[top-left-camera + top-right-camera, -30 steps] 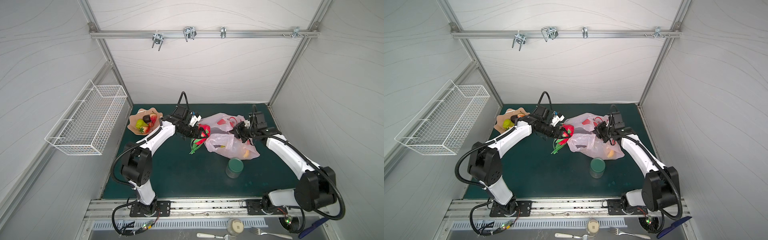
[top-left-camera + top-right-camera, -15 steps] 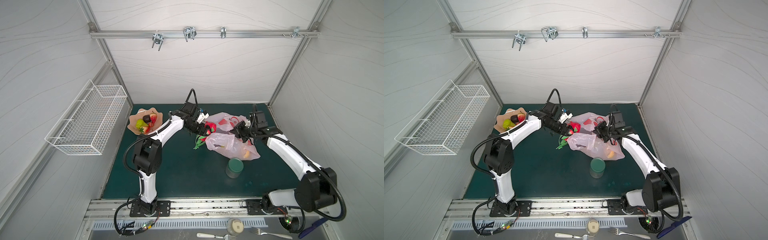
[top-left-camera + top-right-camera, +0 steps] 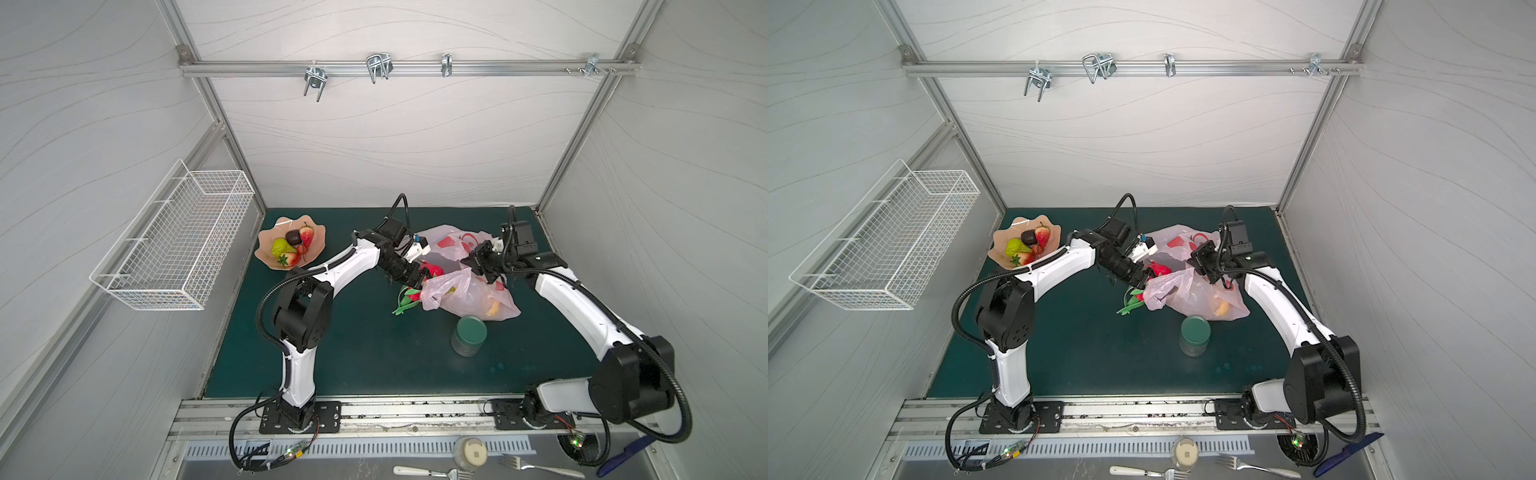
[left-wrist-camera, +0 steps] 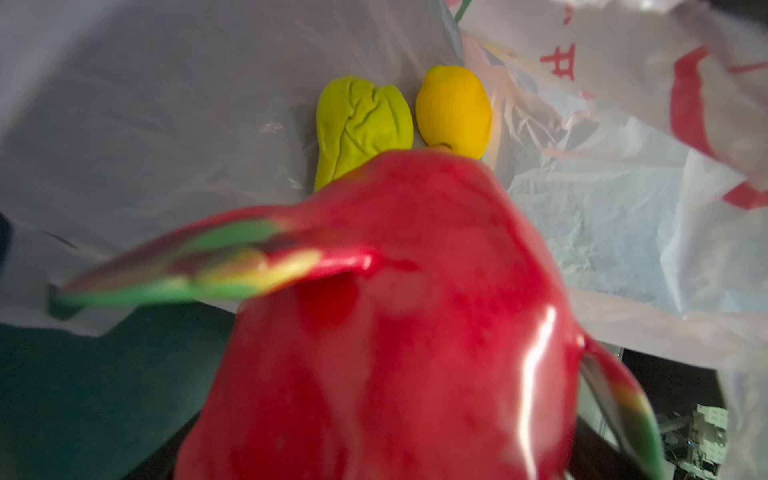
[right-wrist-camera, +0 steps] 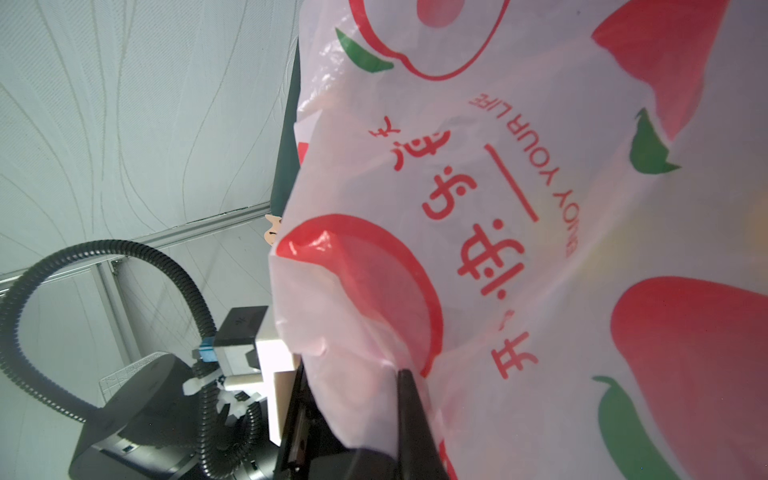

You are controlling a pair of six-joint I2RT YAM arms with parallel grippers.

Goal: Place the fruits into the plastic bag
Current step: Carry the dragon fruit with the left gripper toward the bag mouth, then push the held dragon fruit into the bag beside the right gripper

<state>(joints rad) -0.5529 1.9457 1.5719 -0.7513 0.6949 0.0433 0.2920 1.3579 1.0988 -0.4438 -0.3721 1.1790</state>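
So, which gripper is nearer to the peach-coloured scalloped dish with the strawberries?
Left. The left gripper, holding the dragon fruit at the mouth of the plastic bag, is right of the scalloped dish; the right gripper pinches the bag farther right.

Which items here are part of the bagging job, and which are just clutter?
Job: plastic bag, pinched by right gripper; dragon fruit in left gripper; lemon and green fruit inside the bag; remaining fruits in dish.
Clutter: green-lidded jar, wire basket, forks, hooks.
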